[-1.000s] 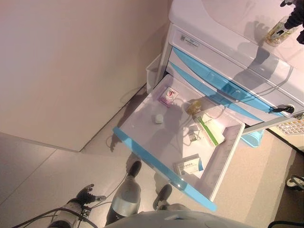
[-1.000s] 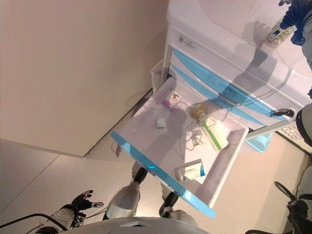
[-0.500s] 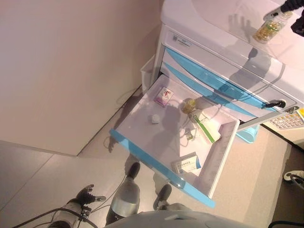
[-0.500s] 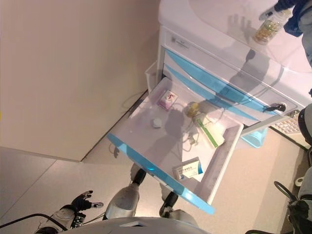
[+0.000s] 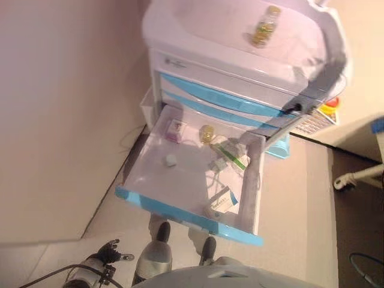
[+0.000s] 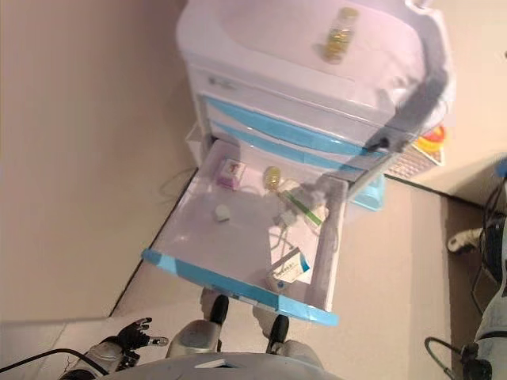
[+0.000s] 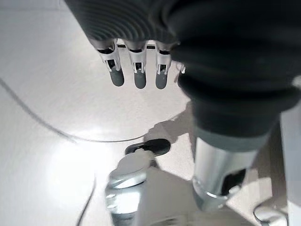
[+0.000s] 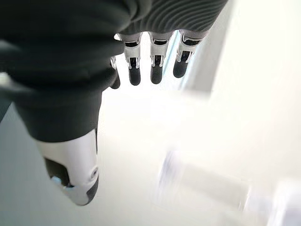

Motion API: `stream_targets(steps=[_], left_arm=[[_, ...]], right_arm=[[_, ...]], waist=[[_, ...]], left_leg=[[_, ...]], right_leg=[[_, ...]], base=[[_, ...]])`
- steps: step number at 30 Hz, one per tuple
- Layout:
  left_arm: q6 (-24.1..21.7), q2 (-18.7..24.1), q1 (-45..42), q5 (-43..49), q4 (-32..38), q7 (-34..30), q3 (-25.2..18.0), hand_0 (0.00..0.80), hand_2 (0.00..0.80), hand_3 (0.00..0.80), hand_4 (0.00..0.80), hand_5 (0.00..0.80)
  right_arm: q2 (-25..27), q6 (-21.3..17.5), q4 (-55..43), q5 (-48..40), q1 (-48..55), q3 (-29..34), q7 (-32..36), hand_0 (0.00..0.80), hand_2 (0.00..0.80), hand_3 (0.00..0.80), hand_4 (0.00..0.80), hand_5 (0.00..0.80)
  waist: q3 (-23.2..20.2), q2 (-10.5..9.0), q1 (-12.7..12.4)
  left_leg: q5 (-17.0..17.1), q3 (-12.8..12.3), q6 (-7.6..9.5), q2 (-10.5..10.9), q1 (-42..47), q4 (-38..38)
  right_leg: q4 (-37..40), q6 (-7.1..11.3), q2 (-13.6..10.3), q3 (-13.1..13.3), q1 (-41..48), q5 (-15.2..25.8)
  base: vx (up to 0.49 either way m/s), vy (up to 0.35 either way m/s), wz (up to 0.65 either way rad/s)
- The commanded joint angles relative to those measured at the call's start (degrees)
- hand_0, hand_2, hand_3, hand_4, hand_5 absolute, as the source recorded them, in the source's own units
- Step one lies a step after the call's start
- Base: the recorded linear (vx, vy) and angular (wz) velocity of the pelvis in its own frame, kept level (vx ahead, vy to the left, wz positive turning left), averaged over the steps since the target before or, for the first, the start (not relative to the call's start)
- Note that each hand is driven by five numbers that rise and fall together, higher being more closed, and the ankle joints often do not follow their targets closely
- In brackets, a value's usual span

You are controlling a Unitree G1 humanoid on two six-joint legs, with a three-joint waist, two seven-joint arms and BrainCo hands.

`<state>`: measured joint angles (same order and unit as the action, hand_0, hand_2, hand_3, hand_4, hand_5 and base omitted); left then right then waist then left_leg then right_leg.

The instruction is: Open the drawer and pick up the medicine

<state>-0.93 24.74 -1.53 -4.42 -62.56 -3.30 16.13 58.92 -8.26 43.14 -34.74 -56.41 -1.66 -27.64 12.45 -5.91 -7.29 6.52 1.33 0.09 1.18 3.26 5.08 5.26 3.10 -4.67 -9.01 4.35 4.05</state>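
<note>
While drawer (image 5: pixel 180 198) stood open, bottle (image 5: pixel 266 26) lay on cart top (image 5: pixel 204 24); my left robot hand hung loose-fingered and right robot hand swung raised, fingers spread, both empty.

Head stereo pair looks down, sharing open drawer (image 5: pixel 180 180); wrist views close along fingers (image 7: pixel 136 75).

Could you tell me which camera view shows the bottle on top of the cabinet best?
The left eye view: the bottle lies in full sight on the cabinet top. The right eye view shows it equally clearly. Neither wrist view shows it.
</note>
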Motion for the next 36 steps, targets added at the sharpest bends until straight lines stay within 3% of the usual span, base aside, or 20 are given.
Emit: stream_targets(steps=[1,4,7,15,19,24,31,36], left_arm=[[1.7,-0.8,2.0,1.5,-3.1,-1.6,4.4,0.0,0.0,0.0,0.0,0.0],[3.1,-1.1,2.9,2.1,-2.8,-3.5,5.3,0.0,0.0,0.0,0.0,0.0],[3.5,-2.2,4.3,1.4,-3.4,-4.1,6.1,0.0,0.0,0.0,0.0,0.0],[3.2,-4.8,6.9,2.3,-3.6,-4.8,7.4,0.0,0.0,0.0,0.0,0.0],[2.4,-6.0,7.5,2.8,-1.8,-4.2,8.5,0.0,0.0,0.0,0.0,0.0],[0.8,-6.1,7.7,7.5,0.9,-5.7,10.4,0.0,0.0,0.0,0.0,0.0],[-0.3,-5.0,8.9,7.4,6.9,-6.3,13.0,0.0,0.0,0.0,0.0,0.0],[0.8,-3.1,13.2,1.9,17.7,-5.1,14.0,0.0,0.0,0.0,0.0,0.0]], right_arm=[[-0.1,-6.2,-3.6,3.5,5.2,3.0,-6.0,0.0,0.0,0.0,0.0,0.0],[-3.9,-7.0,-5.6,7.1,14.2,7.4,-6.2,0.0,0.0,0.0,0.0,0.0],[-10.3,-5.0,-7.9,12.0,22.9,8.1,-4.9,0.0,0.0,0.0,0.0,0.0],[-25.1,-4.0,-3.7,17.8,39.2,1.4,2.8,0.0,0.0,0.0,0.0,0.0],[-30.1,-5.5,5.1,19.7,43.9,-0.3,7.8,0.0,0.0,0.0,0.0,0.0],[-36.0,-5.2,12.1,24.0,48.8,-4.5,8.7,0.0,0.0,0.0,0.0,0.0],[-37.8,-4.3,11.7,26.5,51.9,-8.3,10.2,0.0,0.0,0.0,0.0,0.0],[-37.5,-6.2,13.4,29.8,51.1,-11.2,11.4,0.0,0.0,0.0,0.0,0.0]], waist=[[-4.3,2.25,1.8],[-4.1,2.99,3.5],[-3.3,4.08,5.8],[-0.1,5.62,10.4],[1.2,6.26,10.9],[2.7,7.26,11.2],[5.4,8.43,12.8],[10.4,9.43,13.5]], left_leg=[[-9.5,0.3,1.05,2.1,1.4,-0.4],[-9.5,-1.1,1.01,1.8,1.2,-0.3],[-9.5,-2.7,1.08,1.4,0.9,-0.2],[-9.6,-6.9,1.42,0.8,-0.2,-0.6],[-9.8,-7.6,1.74,0.9,-0.7,-1.2],[-9.2,-7.3,1.94,1.1,-1.7,-1.6],[-8.7,-7.0,2.29,1.5,-3.5,-2.3],[-8.2,-6.9,2.84,2.1,-7.7,-5.4]], right_leg=[[-4.0,2.73,1.3,-0.3,-0.8,-3.7],[-3.8,2.97,1.2,0.9,-1.7,-3.2],[-3.8,2.94,1.2,2.6,-2.9,-2.8],[-3.5,2.5,1.5,5.9,-5.5,-1.8],[-4.0,2.27,1.6,6.2,-6.1,-1.7],[-5.1,2.12,1.4,5.5,-7.0,-1.8],[-7.5,1.94,1.4,6.0,-9.5,-2.3],[-12.1,1.16,1.3,6.2,-13.7,-3.4]], base=[[-0.078,-0.02,-0.34],[-0.097,-0.021,-0.34],[-0.116,-0.002,-0.41],[-0.098,0.002,-0.38],[-0.032,0.005,-0.16],[-0.012,-0.007,-0.09],[-0.036,0.065,-0.02],[-0.075,0.111,-0.07]])
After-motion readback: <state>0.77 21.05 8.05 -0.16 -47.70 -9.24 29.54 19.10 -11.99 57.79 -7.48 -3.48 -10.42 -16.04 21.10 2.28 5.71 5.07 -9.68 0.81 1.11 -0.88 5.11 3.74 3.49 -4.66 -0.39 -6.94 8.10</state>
